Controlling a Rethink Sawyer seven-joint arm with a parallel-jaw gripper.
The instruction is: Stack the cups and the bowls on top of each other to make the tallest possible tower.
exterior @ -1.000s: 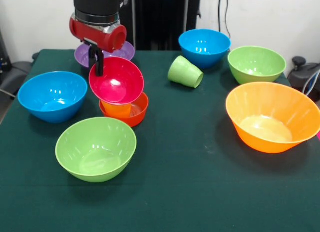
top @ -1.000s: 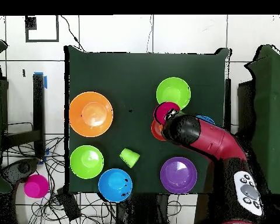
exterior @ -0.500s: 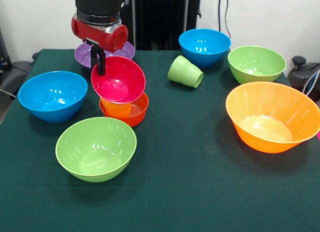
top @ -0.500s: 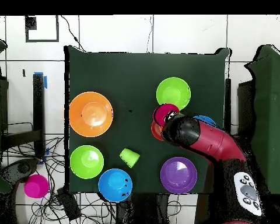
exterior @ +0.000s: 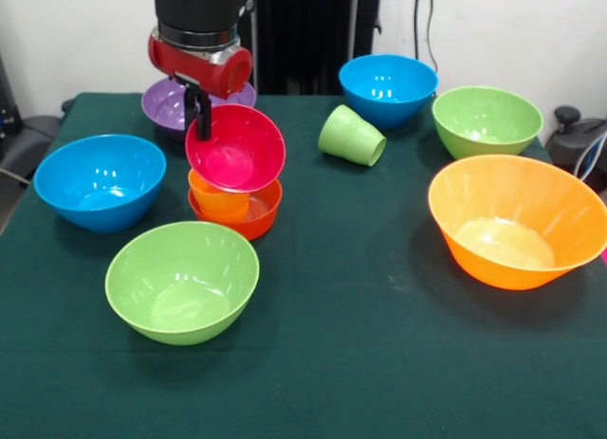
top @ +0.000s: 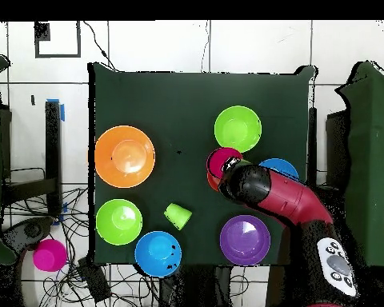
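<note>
Jaws (exterior: 199, 115): clamped on the magenta bowl's (exterior: 235, 148) far rim, one finger inside.
Bowl: tilted steeply, just under the jaws, held above the orange cup (exterior: 217, 198).
Cup: upright in the red-orange bowl (exterior: 258, 211) on the surface (exterior: 379, 316), below the jaws.
Handling: thin, glossy plastic; likely light, stiff and slippery.
Hold: the rim looks the only sensible purchase.
Risk: may slide off the cup once released.

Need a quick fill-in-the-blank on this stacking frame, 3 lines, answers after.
1. The pincer holds the ___ bowl by its rim.
2. The orange cup stands inside the small ___ bowl.
3. The light green cup lies on its ___.

Missing: magenta; red-orange; side
</note>
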